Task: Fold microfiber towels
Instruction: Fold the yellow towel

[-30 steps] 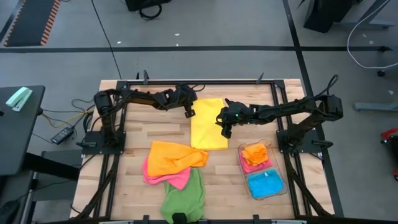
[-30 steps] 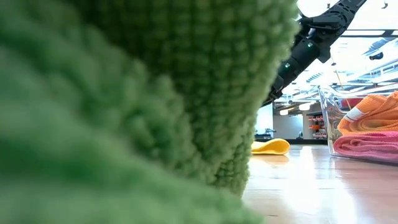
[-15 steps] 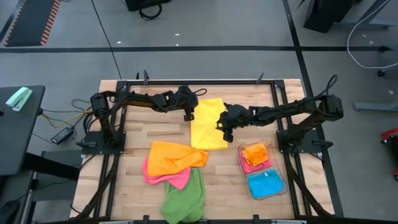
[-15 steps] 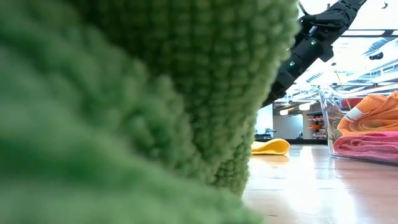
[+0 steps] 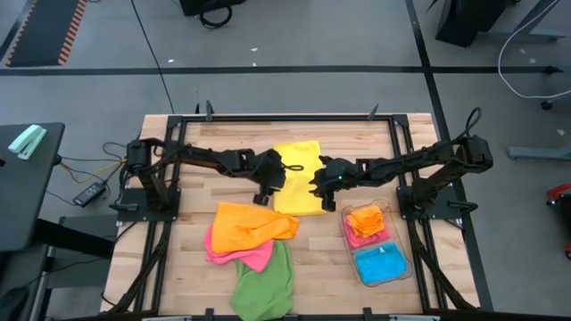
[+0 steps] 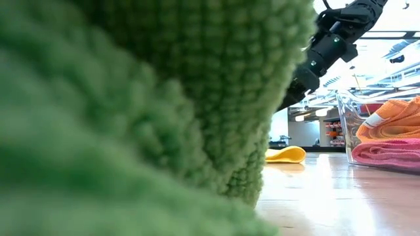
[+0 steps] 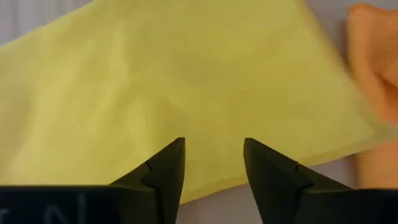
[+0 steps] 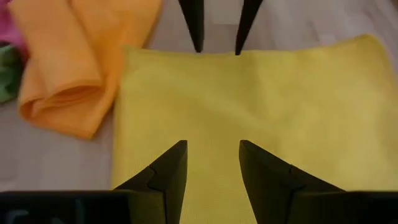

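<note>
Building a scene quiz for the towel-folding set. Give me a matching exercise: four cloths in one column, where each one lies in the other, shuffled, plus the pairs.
Things:
1. yellow towel
2. blue towel
3. green towel
4. pink towel

Places:
A. in the clear bin, at its near end
B. at the table's near edge, right against the low camera
C. spread flat between the two grippers
D. under the loose orange towel, poking out

Pairs: 1-C, 2-A, 3-B, 4-D

No legible text, labels or numbers anywhere in these views. Faint marks at the left wrist view's edge cannot be read.
</note>
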Robot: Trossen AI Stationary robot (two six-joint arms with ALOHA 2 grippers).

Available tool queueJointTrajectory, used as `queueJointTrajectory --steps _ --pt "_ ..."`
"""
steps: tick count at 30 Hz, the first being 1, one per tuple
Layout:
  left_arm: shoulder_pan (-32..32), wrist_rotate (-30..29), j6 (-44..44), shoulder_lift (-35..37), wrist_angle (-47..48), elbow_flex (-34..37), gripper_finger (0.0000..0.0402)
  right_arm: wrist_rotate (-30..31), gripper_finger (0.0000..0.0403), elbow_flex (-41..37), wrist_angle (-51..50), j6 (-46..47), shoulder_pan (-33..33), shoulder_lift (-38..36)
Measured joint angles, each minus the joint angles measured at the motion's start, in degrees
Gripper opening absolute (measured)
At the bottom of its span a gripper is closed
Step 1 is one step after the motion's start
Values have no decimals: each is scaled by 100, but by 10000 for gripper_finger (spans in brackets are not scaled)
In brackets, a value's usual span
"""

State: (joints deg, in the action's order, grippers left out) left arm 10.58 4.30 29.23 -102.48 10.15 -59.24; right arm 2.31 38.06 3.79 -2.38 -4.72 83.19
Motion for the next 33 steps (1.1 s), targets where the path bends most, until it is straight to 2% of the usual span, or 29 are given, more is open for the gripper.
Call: queueJointTrajectory --steps 3,7,10,15,22,25,33 --pt "-91 -99 2 0 3 0 167 383 154 0 34 217 39 7" --pt "-1 -823 -235 1 -57 0 165 1127 154 0 24 833 -172 12" --pt "204 -1096 -351 7 -49 0 166 1369 155 2 5 1324 -512 12" --pt "446 -1111 -461 171 -47 0 162 1330 168 168 -337 1458 -1241 12" --pt "475 -1108 -457 436 -47 0 146 730 217 457 -632 1606 -2236 120" --pt "469 -1047 -455 446 -100 0 139 395 238 818 -910 1770 -2546 499" --pt "479 -1026 -457 433 103 0 125 229 268 2366 -2244 1897 -2923 1828"
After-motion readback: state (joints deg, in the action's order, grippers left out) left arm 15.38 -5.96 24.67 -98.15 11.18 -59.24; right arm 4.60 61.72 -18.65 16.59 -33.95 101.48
